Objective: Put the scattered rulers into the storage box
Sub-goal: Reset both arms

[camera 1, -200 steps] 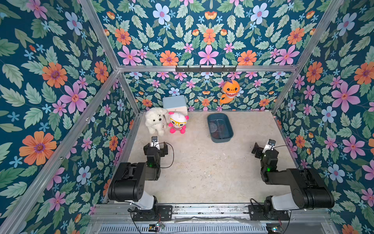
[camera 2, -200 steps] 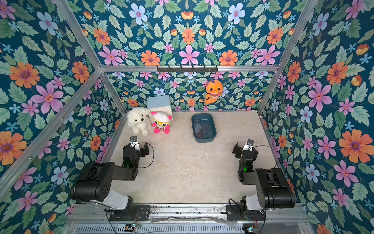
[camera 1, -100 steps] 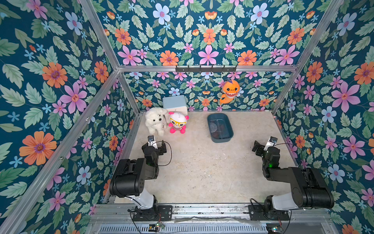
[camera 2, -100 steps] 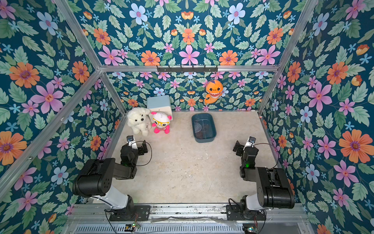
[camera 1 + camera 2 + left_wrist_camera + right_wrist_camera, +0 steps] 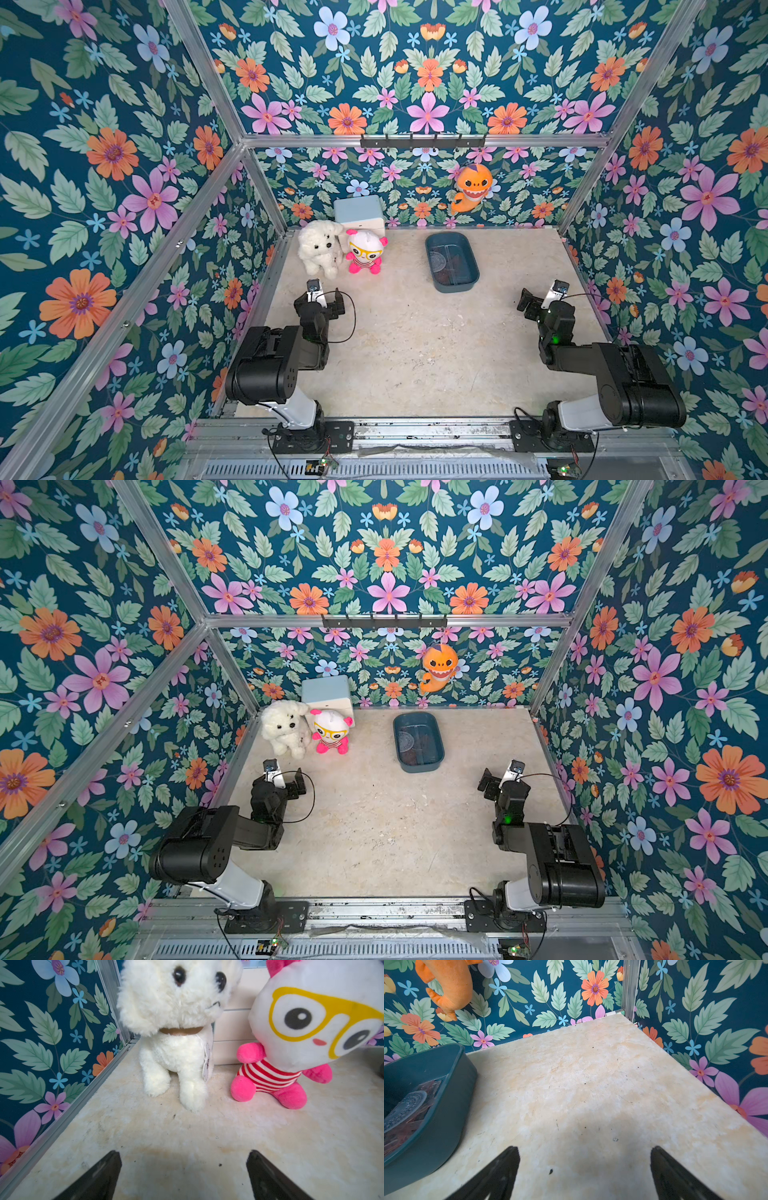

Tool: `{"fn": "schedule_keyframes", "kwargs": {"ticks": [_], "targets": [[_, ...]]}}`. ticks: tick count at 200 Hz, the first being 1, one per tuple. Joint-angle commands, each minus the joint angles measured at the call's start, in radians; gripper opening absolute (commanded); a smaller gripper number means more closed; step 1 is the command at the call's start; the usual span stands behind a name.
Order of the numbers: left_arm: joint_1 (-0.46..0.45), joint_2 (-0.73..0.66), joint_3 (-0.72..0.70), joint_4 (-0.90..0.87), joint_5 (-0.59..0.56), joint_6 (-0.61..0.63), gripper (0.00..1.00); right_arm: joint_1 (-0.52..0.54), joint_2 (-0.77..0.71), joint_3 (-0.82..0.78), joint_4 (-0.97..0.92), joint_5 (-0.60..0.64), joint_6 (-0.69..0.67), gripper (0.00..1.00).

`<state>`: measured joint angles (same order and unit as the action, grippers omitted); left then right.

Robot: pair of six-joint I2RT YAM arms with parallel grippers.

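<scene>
The dark teal storage box [image 5: 432, 249] [image 5: 400, 737] stands at the back of the table, right of centre. The rulers [image 5: 448, 266] [image 5: 415, 744] lie inside it, brownish-pink pieces with a clear protractor [image 5: 406, 1108] on top. No ruler shows on the table. My left gripper [image 5: 322, 299] [image 5: 184, 1155] is open and empty, low over the table near the left wall, facing the two plush toys. My right gripper [image 5: 540, 300] [image 5: 584, 1151] is open and empty near the right wall. The box wall [image 5: 446, 1115] is beside it, apart from the fingers.
A white plush dog [image 5: 318, 247] [image 5: 176, 1022] and a pink-and-white doll [image 5: 365, 251] [image 5: 291, 1043] sit at the back left, in front of a pale blue box [image 5: 359, 210]. An orange plush [image 5: 471, 187] hangs on the back wall. Flowered walls close three sides.
Both wrists have shifted slightly toward the back, and the left one has edged a little toward the left wall. Both grippers have stayed open and empty.
</scene>
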<state>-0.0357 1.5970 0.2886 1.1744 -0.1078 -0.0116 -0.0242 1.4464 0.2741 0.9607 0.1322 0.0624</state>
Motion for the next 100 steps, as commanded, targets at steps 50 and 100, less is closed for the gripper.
{"fn": "schedule_keyframes", "kwargs": {"ticks": [50,100], "targets": [[0.002,-0.003,0.002,0.020,0.003,0.012,0.99,0.001,0.000,0.003,0.009,0.001,0.005,0.99],[0.005,0.000,0.005,0.015,0.010,0.010,0.99,0.001,0.000,0.003,0.010,0.001,0.004,0.99]]}}
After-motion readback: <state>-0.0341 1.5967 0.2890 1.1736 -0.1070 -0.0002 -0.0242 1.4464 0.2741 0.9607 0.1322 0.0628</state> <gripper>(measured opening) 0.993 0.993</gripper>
